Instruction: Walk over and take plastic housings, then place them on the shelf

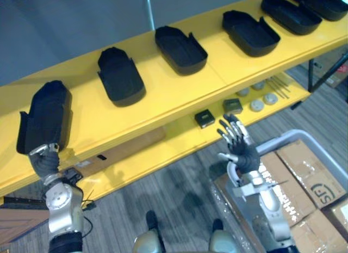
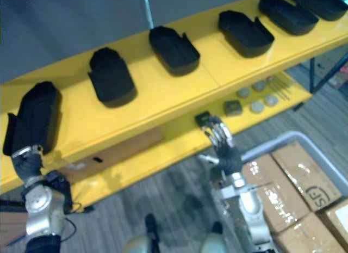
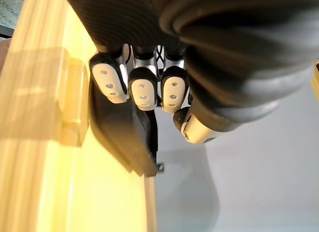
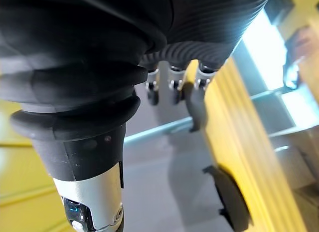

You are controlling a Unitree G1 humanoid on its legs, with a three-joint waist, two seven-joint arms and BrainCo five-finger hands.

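Note:
A black plastic housing (image 1: 46, 116) stands tilted on the left end of the yellow shelf (image 1: 179, 92), one end raised. My left hand (image 1: 45, 161) grips its lower end from below; in the left wrist view the fingers (image 3: 142, 94) curl over the housing's (image 3: 124, 134) dark edge. Several more black housings lie in a row along the shelf top, such as one (image 1: 120, 76) just right of the held one and another (image 1: 180, 49) further along. My right hand (image 1: 241, 150) hovers in front of the lower shelf, fingers straight and holding nothing.
The lower shelf board carries two small black boxes (image 1: 204, 118), grey discs (image 1: 256, 105) and thin rods (image 1: 280, 85). A grey bin (image 1: 304, 136) with wrapped cardboard boxes (image 1: 304, 168) stands at the lower right. A cardboard strip (image 1: 122, 151) lies under the left shelf part.

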